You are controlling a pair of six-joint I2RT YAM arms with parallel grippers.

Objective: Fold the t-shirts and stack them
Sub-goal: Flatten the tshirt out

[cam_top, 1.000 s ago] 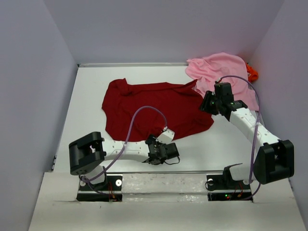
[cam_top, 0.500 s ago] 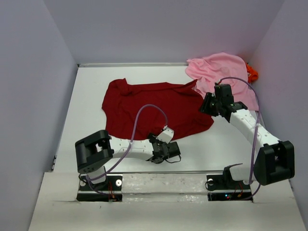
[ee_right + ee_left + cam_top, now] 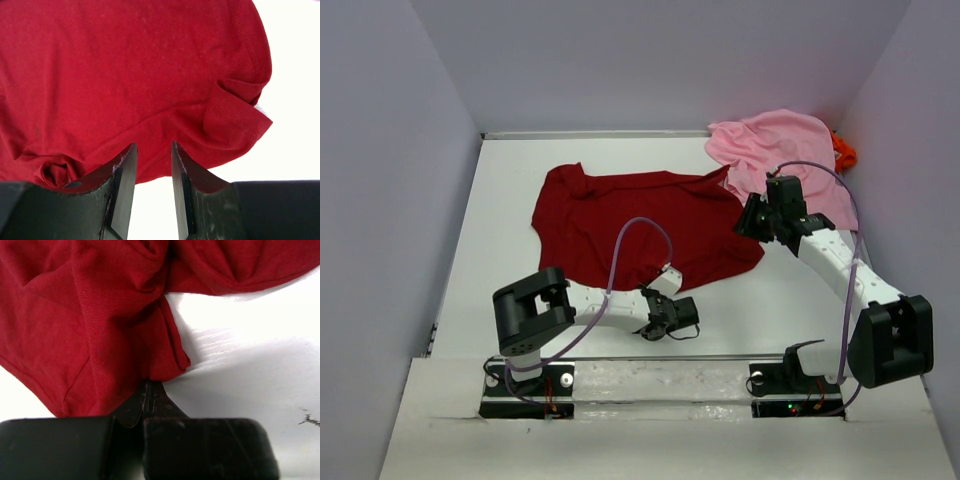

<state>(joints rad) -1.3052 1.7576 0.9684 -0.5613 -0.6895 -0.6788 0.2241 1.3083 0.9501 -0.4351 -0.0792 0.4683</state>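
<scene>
Here the left gripper (image 3: 149, 389) pinches a hem fold of the dark red t-shirt (image 3: 100, 315) at lower centre. The right gripper (image 3: 154, 150) stands parted above the shirt's rumpled edge, grasping nothing.

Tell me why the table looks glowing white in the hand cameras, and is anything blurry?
Left wrist view: glare washes out the white table beside the dark red cloth t-shirt, whose weave looks sharp. Right wrist view: the table is pure white with no detail, yet the shirt's stitching is crisp. Top view: even light, faint shadows, nothing blurry.
</scene>
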